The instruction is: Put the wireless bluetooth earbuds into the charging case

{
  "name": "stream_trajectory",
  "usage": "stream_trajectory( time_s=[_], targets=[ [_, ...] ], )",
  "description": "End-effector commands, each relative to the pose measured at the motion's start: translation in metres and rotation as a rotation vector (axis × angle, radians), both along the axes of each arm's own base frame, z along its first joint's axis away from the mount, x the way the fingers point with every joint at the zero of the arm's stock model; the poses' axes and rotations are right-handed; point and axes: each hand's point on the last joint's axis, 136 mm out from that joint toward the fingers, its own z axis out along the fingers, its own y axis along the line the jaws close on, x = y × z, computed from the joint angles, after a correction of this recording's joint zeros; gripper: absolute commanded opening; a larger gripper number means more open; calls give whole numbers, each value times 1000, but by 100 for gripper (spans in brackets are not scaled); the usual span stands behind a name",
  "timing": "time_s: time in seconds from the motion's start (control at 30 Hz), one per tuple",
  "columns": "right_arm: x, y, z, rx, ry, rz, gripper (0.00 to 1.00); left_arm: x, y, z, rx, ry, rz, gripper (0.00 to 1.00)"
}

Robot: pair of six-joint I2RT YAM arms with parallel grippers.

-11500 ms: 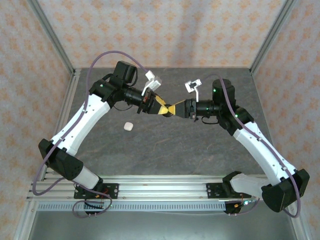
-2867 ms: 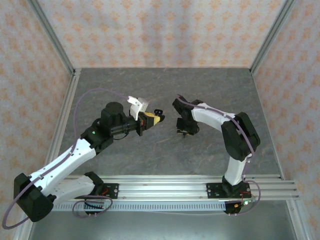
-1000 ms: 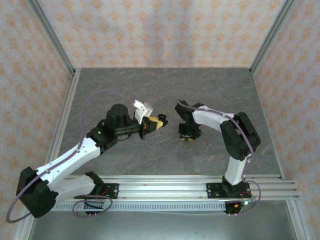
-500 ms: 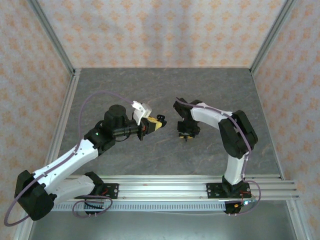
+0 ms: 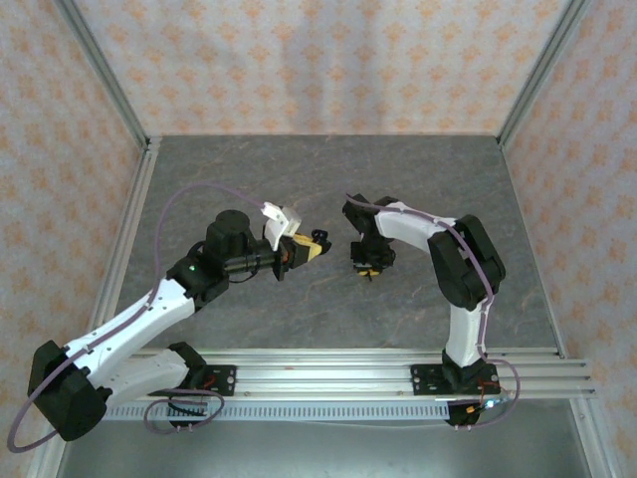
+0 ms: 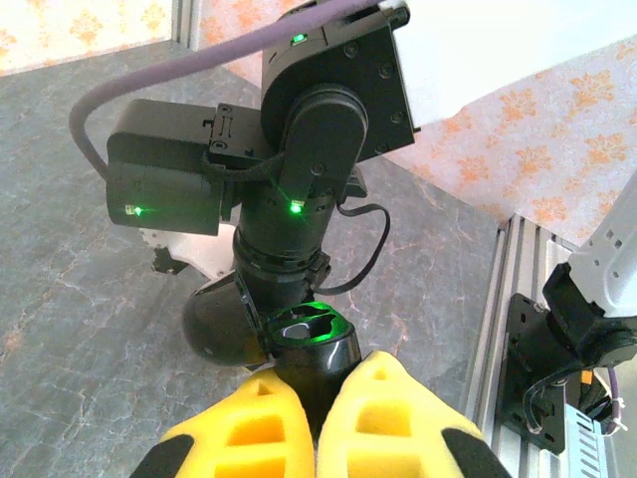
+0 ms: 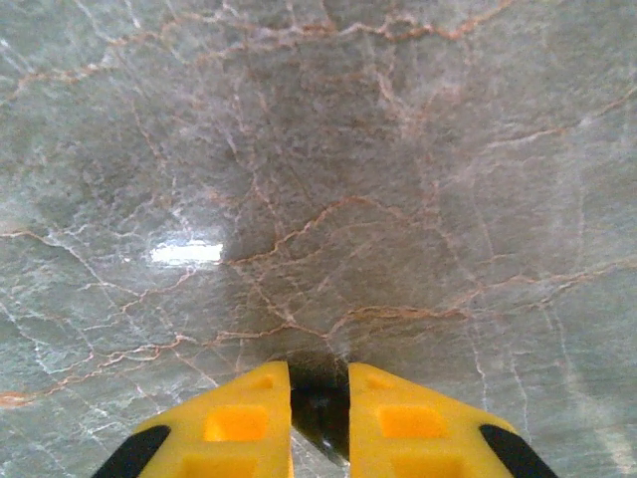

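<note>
Pinching blk charging case (image 6: 317, 344) in L gripper (image 5: 313, 247), w/ yellow pads (image 6: 249, 428) pressed tight on both sides and the case sticking out past the tips. Holding it up off the table (image 5: 299, 179), approx. mid-table, tips aiming across toward R arm (image 6: 318, 110). Showing a glossy rounded shell in L wrist cam, w/ green glow reflecting in the opening on top; not telling whether anything is seated inside. Looking past the case at R arm's blk wrist housing, w/ green LEDs lit and purple cable (image 6: 199, 55) looping over it.

Pointing R gripper (image 7: 318, 383) straight down at the grey marbled table, just right of L gripper's tips, w/ a clear gap between the two. Gripping narrow: yellow fingers sitting nearly together, w/ a small dark glossy bit wedged between them. Reading that bit as a blk earbud (image 7: 318, 413), though mostly hidden by the fingers, so shape not confirming. Showing table surface close under the tips in R wrist cam, w/ dark shadow right at the gap; touching or just above, not telling.

Framing the workspace w/ patterned walls (image 5: 318, 60) at back and sides, and aluminium rail (image 5: 328, 373) along the near edge under both arm bases.
</note>
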Motion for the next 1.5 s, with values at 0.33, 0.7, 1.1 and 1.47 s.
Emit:
stream_trajectory(
  time_s=[0.33, 0.7, 1.1, 1.47],
  targets=[
    [9, -17, 65, 45, -207, -68, 11, -3, -6, 16, -64, -120, -37, 0],
    [26, -8, 175, 283, -554, -123, 7, -1, -7, 35, -104, -220, -35, 0],
    [10, 18, 273, 629, -759, -62, 6, 11, -16, 53, -130, -260, -38, 0],
    [-10, 27, 342, 849, -916, 13, 5, 19, -28, 64, -166, -258, -67, 0]
  ],
)
